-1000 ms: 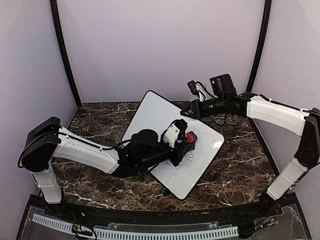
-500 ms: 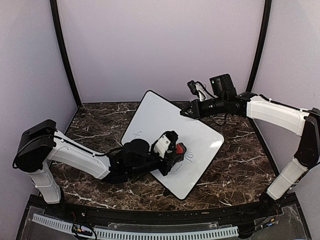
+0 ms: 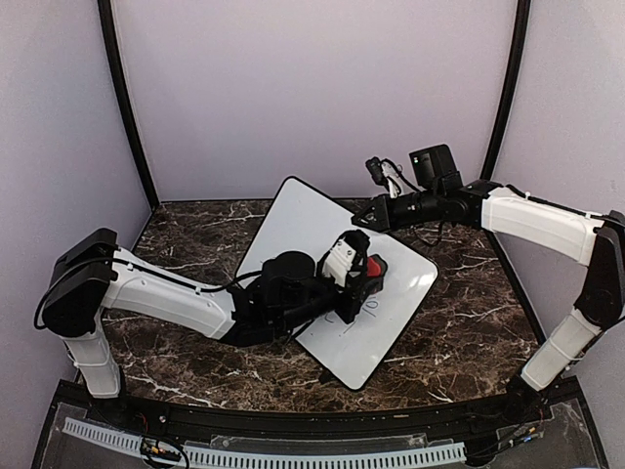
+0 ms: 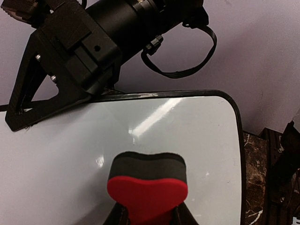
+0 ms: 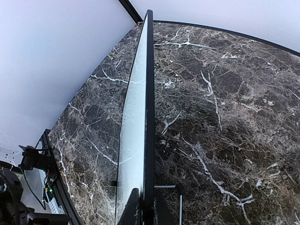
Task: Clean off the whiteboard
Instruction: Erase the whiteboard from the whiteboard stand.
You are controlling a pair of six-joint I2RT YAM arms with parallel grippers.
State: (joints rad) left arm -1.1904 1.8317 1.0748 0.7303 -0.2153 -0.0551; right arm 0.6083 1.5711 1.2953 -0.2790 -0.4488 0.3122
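The whiteboard [image 3: 303, 220] is held askew at frame centre on the table [image 3: 459, 322], upper edge clamped in the right pincer [image 3: 369, 217]; the red eraser [image 3: 375, 265] grasped in the left pincer [image 3: 368, 279] should be kept flat and swept across the handwriting [image 3: 363, 311] just below.

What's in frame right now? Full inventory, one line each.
whiteboard: 1, white with a black rim, set diagonally mid-table
handwriting: few strokes, blue-grey, near-right part of the whiteboard
eraser: 1, red with a dark grey pad, over the whiteboard
table: 1, dark brown marble with white veins, under everything
walls: pale lilac, back and both sides
poles: 2, black, back corners
left arm: 1, white and black, reaching in from the left
left tool: 1, black, shut on the eraser
right arm: 1, white and black, reaching in from the right
right tool: 1, black, shut on the whiteboard's far rim
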